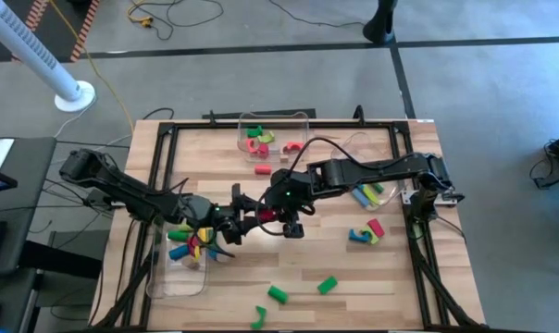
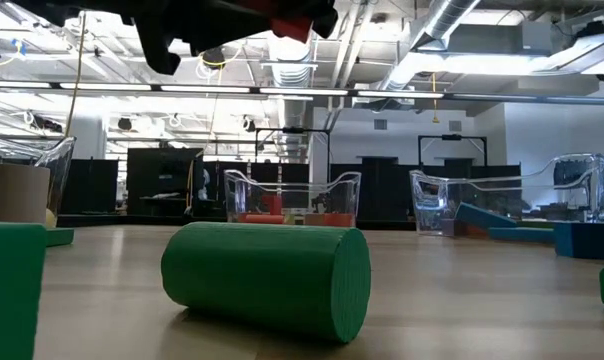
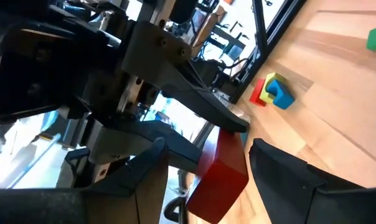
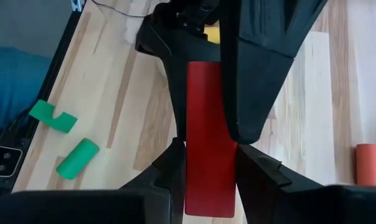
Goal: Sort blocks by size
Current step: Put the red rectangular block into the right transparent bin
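Jaws of my right gripper [image 4: 210,163] are pinching a red bar [image 4: 208,137] above mid-table; my left gripper [image 3: 235,165] is gaping around its far end. It seems light, stiff, smooth; flat sides suit gripping.

Both grippers [image 1: 252,220] [image 1: 281,218] together mid-table, aloft

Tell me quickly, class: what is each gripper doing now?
Left gripper: open, fingers around the red bar.
Right gripper: closed on the red bar.
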{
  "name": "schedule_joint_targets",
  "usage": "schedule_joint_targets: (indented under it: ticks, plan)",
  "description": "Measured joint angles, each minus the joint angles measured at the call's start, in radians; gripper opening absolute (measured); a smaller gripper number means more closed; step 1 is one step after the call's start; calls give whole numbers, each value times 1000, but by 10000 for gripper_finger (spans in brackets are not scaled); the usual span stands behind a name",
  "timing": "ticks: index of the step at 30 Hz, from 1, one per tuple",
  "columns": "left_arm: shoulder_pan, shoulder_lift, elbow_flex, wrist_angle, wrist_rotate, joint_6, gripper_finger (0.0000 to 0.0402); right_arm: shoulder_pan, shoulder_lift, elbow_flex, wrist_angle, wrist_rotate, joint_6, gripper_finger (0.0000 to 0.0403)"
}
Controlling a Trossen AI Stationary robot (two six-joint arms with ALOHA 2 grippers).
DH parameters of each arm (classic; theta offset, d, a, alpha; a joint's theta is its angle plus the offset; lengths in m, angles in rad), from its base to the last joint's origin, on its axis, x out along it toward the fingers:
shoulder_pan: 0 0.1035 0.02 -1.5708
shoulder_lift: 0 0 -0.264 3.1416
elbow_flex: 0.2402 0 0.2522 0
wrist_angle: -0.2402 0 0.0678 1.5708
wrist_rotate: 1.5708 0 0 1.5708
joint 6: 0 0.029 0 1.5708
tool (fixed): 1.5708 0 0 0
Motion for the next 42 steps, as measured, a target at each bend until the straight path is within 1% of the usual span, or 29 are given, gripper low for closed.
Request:
schedule_joint_targets:
  ticks: [12, 15, 19, 26, 29, 37, 42]
  plan:
    - [0, 0, 0, -4, 1, -16, 212, 0, 0, 0, 0, 0, -2, 137]
    - [0, 0, 0, -4, 1, -16, 206, 0, 0, 0, 0, 0, 14, 137]
    - [0, 0, 0, -5, 1, -16, 176, -6, 0, 0, 0, -26, 40, 137]
    - [1, -2, 0, -45, 1, -9, 96, -14, 1, 0, -1, -55, 66, 137]
    - [0, -2, 0, -60, 2, 2, 69, -14, 2, 0, -2, -59, 77, 137]
    - [0, -2, 0, -67, 0, -13, 65, -23, 2, 0, -5, -58, 95, 156]
    - [0, 0, -2, -90, -2, -32, 56, -34, 1, 0, -47, -55, 84, 174]
